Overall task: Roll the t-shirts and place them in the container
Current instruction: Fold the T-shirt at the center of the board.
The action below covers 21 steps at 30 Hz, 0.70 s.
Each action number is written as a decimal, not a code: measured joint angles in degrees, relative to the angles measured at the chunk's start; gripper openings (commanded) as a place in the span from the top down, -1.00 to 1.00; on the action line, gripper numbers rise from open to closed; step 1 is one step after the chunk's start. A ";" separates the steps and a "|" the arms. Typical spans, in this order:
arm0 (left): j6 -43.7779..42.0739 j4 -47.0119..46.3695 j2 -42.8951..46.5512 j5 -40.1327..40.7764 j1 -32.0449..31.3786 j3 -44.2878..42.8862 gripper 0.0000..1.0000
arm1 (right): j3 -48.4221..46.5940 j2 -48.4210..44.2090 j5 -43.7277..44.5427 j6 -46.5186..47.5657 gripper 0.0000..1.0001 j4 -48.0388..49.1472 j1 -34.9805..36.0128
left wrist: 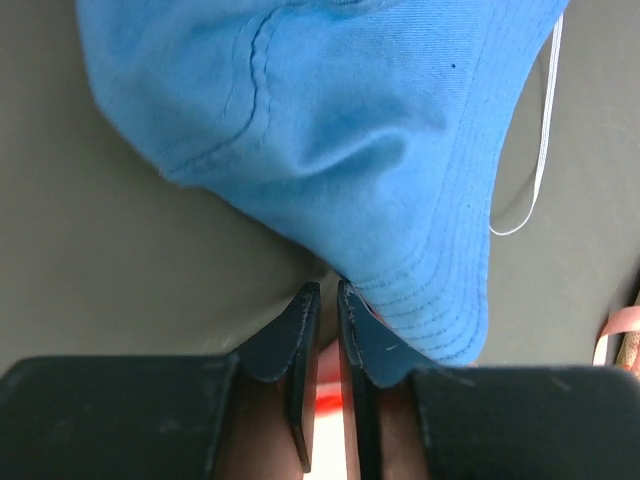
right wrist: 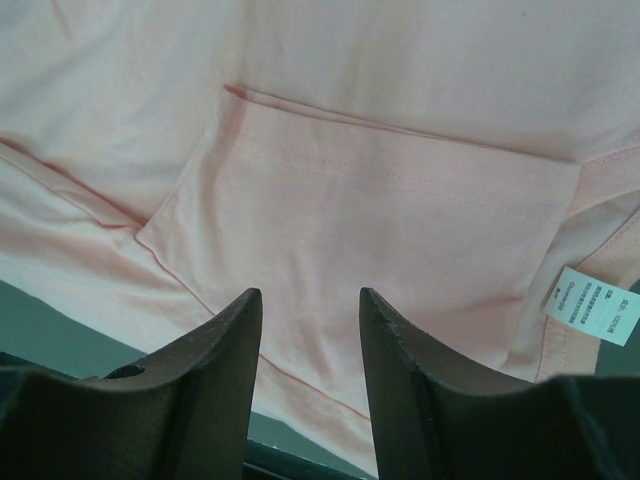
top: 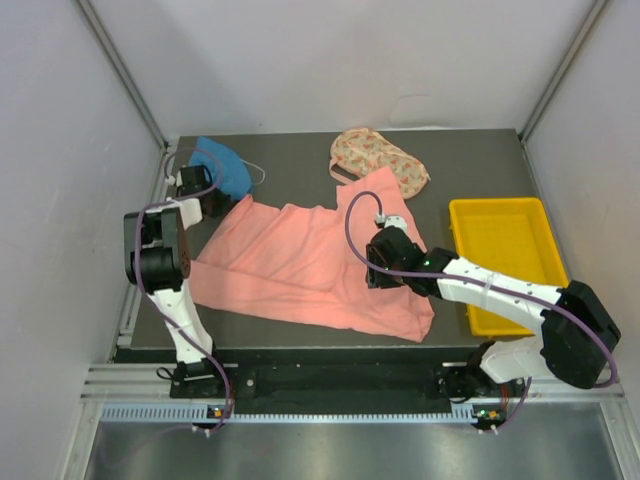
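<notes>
The salmon-pink t-shirt lies spread out in the middle of the table. My right gripper hovers over its right part, open and empty; in the right wrist view the pink cloth and its white tag lie under the fingers. My left gripper is at the shirt's far-left corner, its jaws almost closed with a strip of pink cloth between them. The blue hat lies bunched just beyond it and fills the left wrist view. The cream floral hat lies at the back.
A yellow tray stands at the right of the table, beside my right arm. A white cord trails from the blue hat. Grey walls close in the table on the left, right and back.
</notes>
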State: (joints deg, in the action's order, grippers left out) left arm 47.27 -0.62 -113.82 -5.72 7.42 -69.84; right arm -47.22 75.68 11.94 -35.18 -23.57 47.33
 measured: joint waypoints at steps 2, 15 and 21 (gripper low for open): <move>0.13 0.07 -1.60 -0.07 -0.04 -1.77 0.66 | 0.00 0.00 0.02 0.00 0.12 -0.11 0.00; -0.37 1.42 -16.04 -2.40 -0.33 -23.08 0.42 | 0.00 0.02 0.90 0.00 0.12 -0.59 0.00; -4.17 4.33 -13.33 -1.92 -0.33 -21.38 0.19 | 0.00 0.02 0.87 -0.37 0.12 -0.66 0.00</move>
State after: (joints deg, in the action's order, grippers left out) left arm 43.09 3.70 -127.15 -7.64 7.09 -91.22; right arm -47.22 75.70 12.82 -35.55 -24.23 47.33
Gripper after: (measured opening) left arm 0.391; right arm 0.441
